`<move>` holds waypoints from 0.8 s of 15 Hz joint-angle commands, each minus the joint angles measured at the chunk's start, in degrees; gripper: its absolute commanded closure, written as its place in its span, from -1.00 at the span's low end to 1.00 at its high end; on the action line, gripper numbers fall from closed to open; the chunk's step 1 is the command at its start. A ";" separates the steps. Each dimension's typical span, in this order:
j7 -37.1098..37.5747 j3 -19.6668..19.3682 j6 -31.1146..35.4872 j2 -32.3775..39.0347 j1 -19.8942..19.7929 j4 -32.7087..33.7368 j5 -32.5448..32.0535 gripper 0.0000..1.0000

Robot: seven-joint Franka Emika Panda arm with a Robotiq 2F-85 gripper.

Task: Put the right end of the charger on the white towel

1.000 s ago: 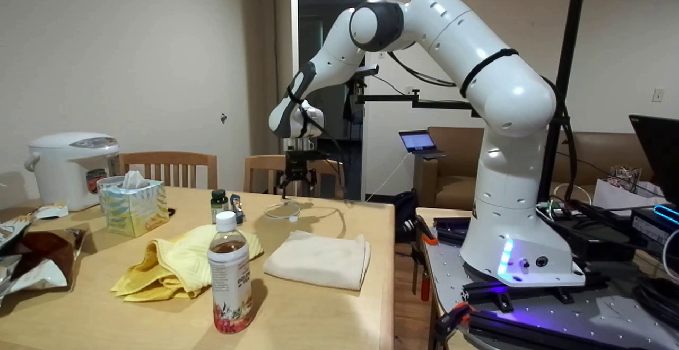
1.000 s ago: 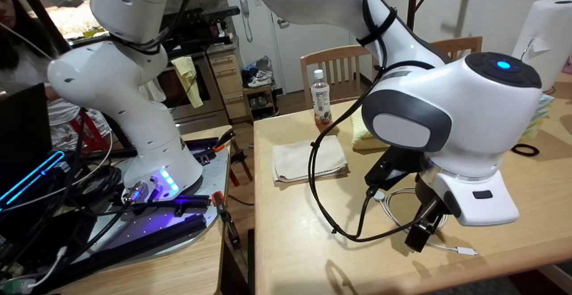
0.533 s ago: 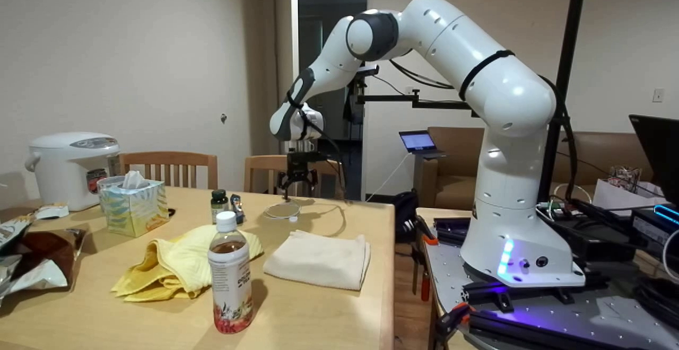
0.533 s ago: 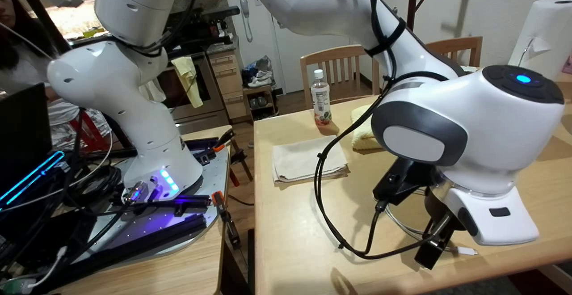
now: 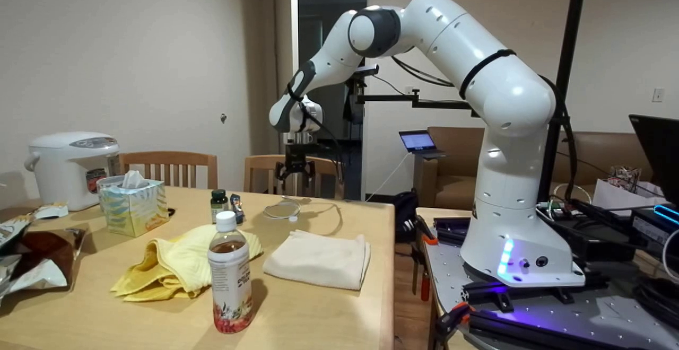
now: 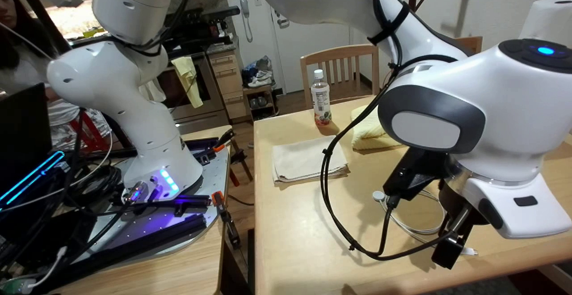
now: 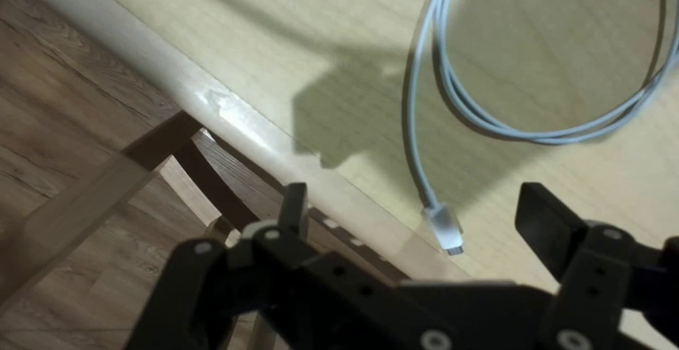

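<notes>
The charger is a coiled white cable (image 7: 562, 138) lying on the table; it shows in both exterior views (image 5: 281, 216) (image 6: 420, 231). Its small white plug end (image 7: 444, 230) points toward the table edge; in an exterior view this plug (image 6: 469, 251) is partly hidden by a finger. Its round flat end (image 6: 378, 195) lies nearer the white towel; it also shows here (image 5: 293, 218). The folded white towel (image 5: 318, 260) lies flat (image 6: 308, 158). My gripper (image 7: 416, 207) is open and empty, pointing down above the plug, which appears between its spread fingers. In an exterior view the gripper (image 5: 295, 179) hangs clear of the tabletop.
A crumpled yellow towel (image 5: 185, 265) and a tea bottle (image 5: 231, 281) stand beside the white towel. A small dark bottle (image 5: 218, 207) and a tissue box (image 5: 135, 209) are farther left. The table edge (image 7: 254, 132) runs close by the plug, with a chair beyond.
My gripper first dipped slightly, then rose higher above the table. In an exterior view it has shifted right, toward the plug end. The cable and towels have not moved.
</notes>
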 commanded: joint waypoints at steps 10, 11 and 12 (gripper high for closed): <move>-6.50 2.36 -4.89 1.15 -1.52 2.00 -3.79 -1.00; -7.93 2.58 -5.23 1.29 -1.71 2.12 -4.04 -1.00; -9.72 2.73 -6.46 1.39 -1.88 2.38 -4.64 -1.00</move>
